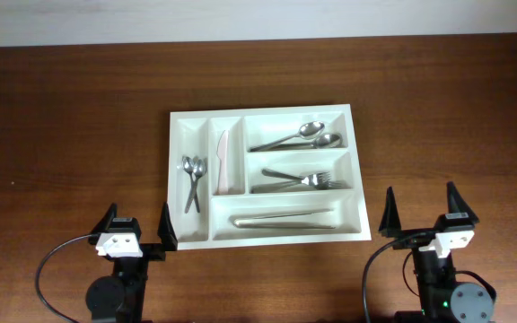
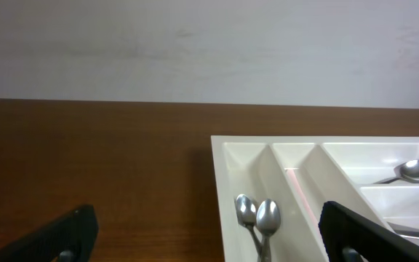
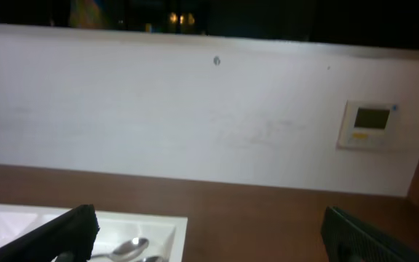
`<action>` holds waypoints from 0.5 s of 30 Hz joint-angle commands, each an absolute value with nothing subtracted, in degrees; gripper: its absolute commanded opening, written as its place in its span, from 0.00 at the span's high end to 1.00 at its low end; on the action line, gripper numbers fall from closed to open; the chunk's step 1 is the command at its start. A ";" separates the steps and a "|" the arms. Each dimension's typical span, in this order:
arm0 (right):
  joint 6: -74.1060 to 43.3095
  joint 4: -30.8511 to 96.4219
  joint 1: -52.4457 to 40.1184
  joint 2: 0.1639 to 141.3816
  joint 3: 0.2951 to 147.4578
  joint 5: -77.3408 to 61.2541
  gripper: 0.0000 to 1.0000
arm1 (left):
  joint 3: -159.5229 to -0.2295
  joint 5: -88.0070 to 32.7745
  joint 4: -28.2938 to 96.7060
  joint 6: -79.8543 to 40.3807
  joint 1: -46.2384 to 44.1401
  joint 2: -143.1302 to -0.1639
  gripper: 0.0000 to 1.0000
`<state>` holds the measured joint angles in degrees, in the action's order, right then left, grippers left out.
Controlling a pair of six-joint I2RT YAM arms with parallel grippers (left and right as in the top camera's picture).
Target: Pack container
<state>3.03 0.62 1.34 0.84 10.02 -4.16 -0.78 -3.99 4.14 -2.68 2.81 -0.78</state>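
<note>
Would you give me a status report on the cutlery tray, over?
Left gripper open, empty. Right gripper open, empty. Container ahead, cutlery in all five compartments. Nothing in the way.

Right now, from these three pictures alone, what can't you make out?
Overhead: the long pieces in the tray's lowest compartment are too small to count or name; the pale piece blends into the white plastic.
Left wrist: the small spoons' handles run off the bottom edge; a finger of the left claw covers part of the tray.
Right wrist: blurry; the bottom edge cuts off all but a tray corner with two spoon bowls.
</note>
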 commanded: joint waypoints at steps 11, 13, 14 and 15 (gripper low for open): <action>0.97 0.56 0.75 0.19 0.30 -3.88 0.01 | -0.47 -3.38 4.36 -3.03 3.16 -0.34 0.01; 0.99 3.11 0.75 0.19 0.32 -3.86 0.01 | -0.47 -3.40 4.36 -3.03 3.16 -0.34 0.01; 0.99 4.29 0.75 0.19 0.32 -3.81 0.01 | -0.47 -3.40 4.36 -3.03 3.16 -0.34 0.01; 0.99 4.23 0.75 0.19 0.32 -3.68 0.01 | -0.47 -3.40 4.36 -3.03 3.16 -0.34 0.01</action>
